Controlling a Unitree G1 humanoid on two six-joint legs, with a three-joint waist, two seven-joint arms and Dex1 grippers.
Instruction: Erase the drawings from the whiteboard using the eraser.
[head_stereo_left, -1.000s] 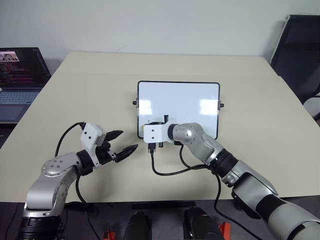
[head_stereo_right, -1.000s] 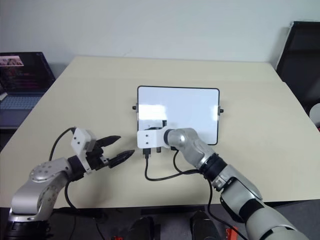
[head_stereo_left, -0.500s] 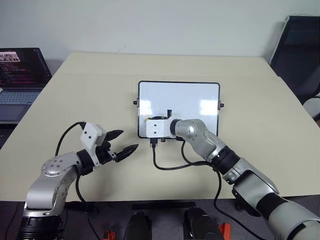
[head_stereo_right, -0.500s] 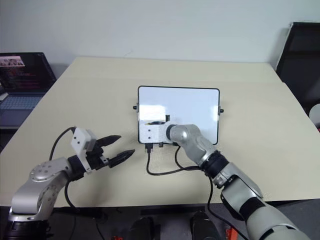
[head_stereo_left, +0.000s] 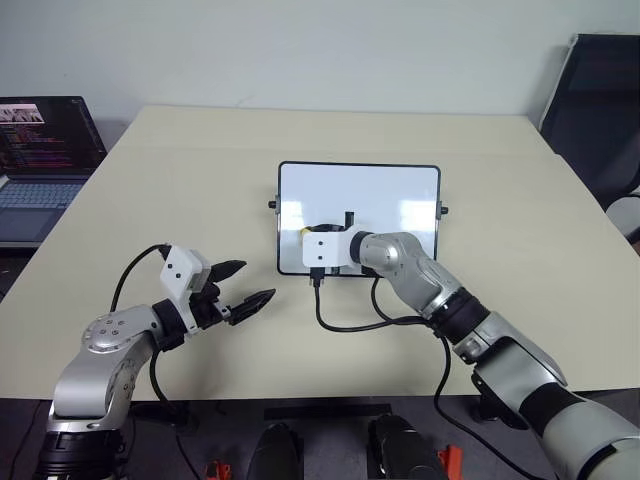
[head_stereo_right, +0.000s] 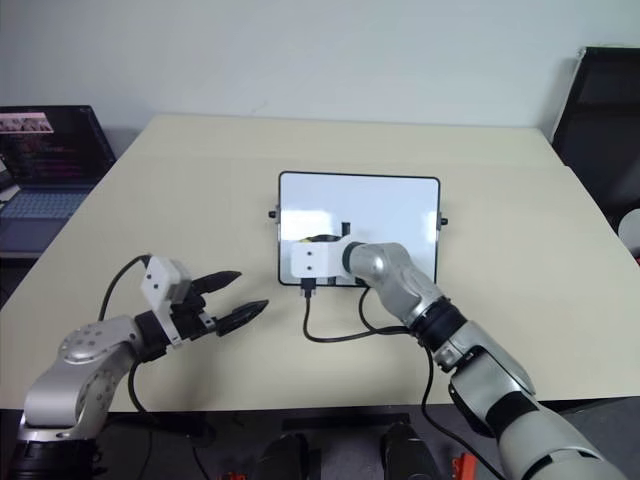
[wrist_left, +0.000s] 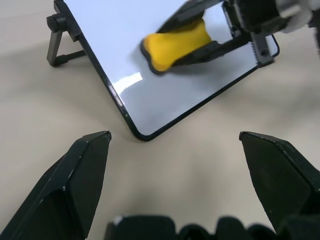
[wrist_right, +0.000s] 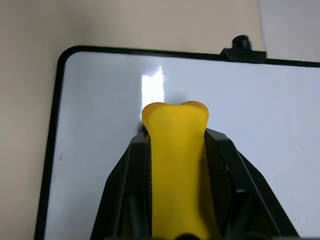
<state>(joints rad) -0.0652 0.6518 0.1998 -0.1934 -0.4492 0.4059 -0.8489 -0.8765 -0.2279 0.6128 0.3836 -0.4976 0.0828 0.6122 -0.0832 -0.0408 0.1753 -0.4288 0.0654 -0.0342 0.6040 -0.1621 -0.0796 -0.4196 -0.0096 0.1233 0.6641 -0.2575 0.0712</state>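
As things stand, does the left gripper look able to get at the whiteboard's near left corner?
Probably yes: the left gripper hangs open, and bare table lies between it and the whiteboard corner.

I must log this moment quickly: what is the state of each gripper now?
Left gripper: open, holding nothing, above the table.
Right gripper: shut on the eraser, over the whiteboard.
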